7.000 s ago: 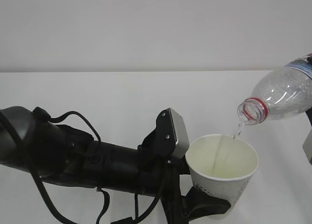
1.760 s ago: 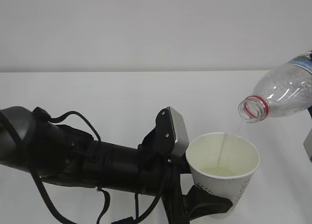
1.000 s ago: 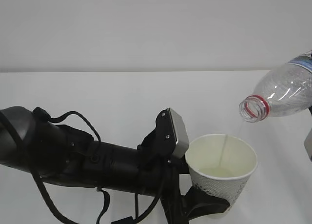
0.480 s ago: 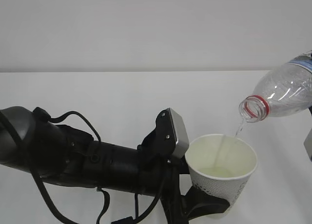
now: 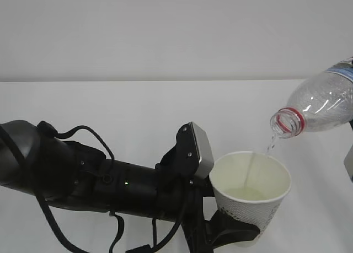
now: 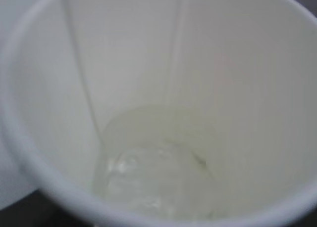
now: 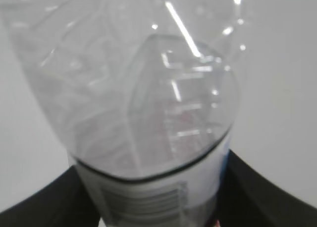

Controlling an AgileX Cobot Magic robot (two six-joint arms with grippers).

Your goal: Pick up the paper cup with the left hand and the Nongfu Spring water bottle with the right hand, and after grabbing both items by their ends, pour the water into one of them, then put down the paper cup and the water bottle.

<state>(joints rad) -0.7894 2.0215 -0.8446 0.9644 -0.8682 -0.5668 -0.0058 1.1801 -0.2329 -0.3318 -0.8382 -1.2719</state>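
Observation:
The white paper cup (image 5: 251, 200) stands upright off the table, with my left gripper (image 5: 241, 232) shut on its dotted lower wall. Its inside fills the left wrist view (image 6: 233, 64), where a shallow pool of water (image 6: 153, 172) lies at the bottom. The Nongfu Spring water bottle (image 5: 322, 104) is tilted mouth-down above and right of the cup's rim. A thin stream of water (image 5: 269, 145) falls from its red-ringed mouth into the cup. My right gripper (image 7: 158, 207) is shut on the bottle's labelled end (image 7: 148, 197), with black fingers (image 7: 44, 202) on both sides.
The white table (image 5: 138, 109) stretches behind to a plain white wall. The bulky black left arm (image 5: 99, 181), with cables and a grey block (image 5: 199, 148), lies across the lower left.
Water keeps running from the bottle into the cup. Neither arm has visibly moved.

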